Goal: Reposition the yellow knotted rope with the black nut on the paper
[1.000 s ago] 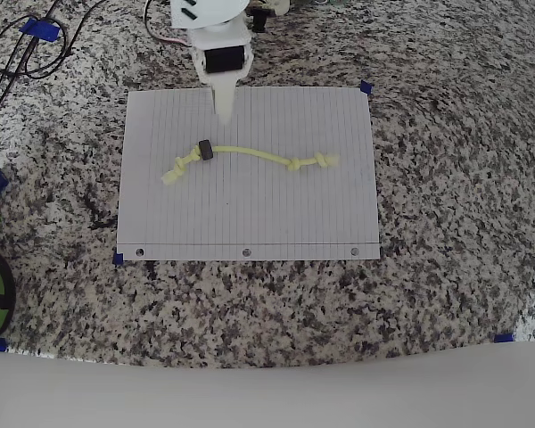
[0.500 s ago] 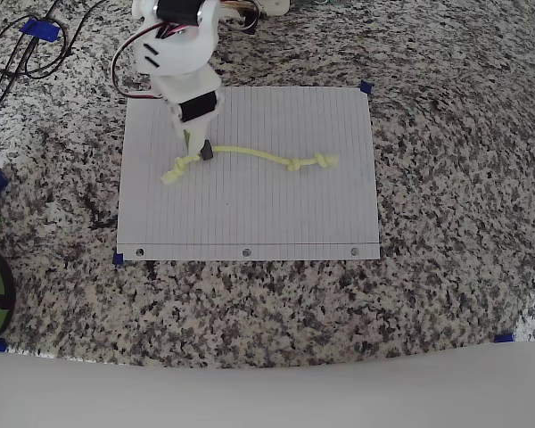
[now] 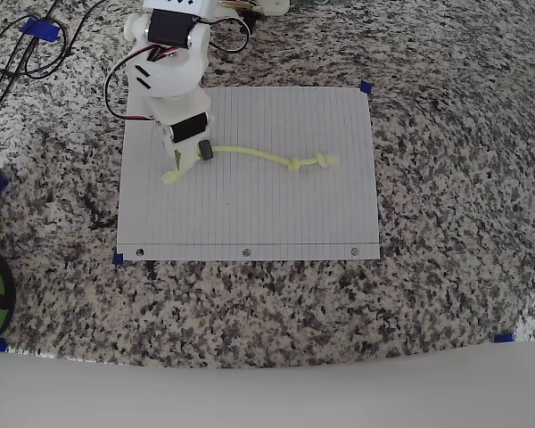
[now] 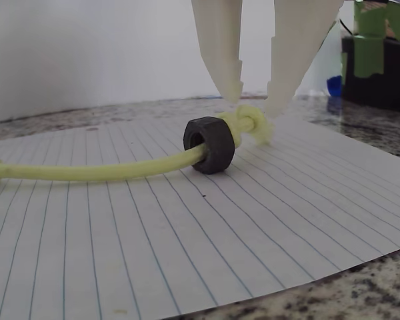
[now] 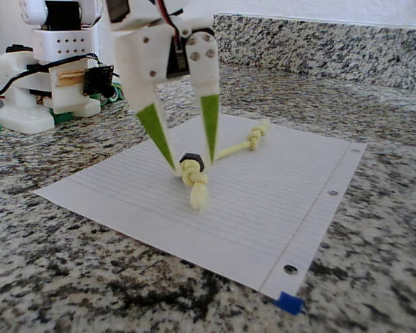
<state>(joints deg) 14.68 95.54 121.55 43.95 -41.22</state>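
1. End effector (image 5: pixel 192 161) stood open, fingertips lowered to the paper (image 3: pixel 250 214), straddling the knot at one end of the yellow knotted rope (image 3: pixel 259 155); in the fixed view one fingertip (image 5: pixel 168 157) sat at 9 o'clock of the knot, the other at 3 o'clock.
2. In the wrist view the end effector (image 4: pixel 254 107) had the knot between its tips; whether they touched it could not be told.
3. Black nut (image 4: pixel 210 144) was threaded on the rope, just beside that knot.
4. In the overhead view the rope ran from 9 o'clock toward 3 o'clock across the paper's upper half, far knots (image 3: pixel 308 163) at the 3 o'clock end.
5. The paper lay flat on the granite tabletop (image 3: pixel 446 223).
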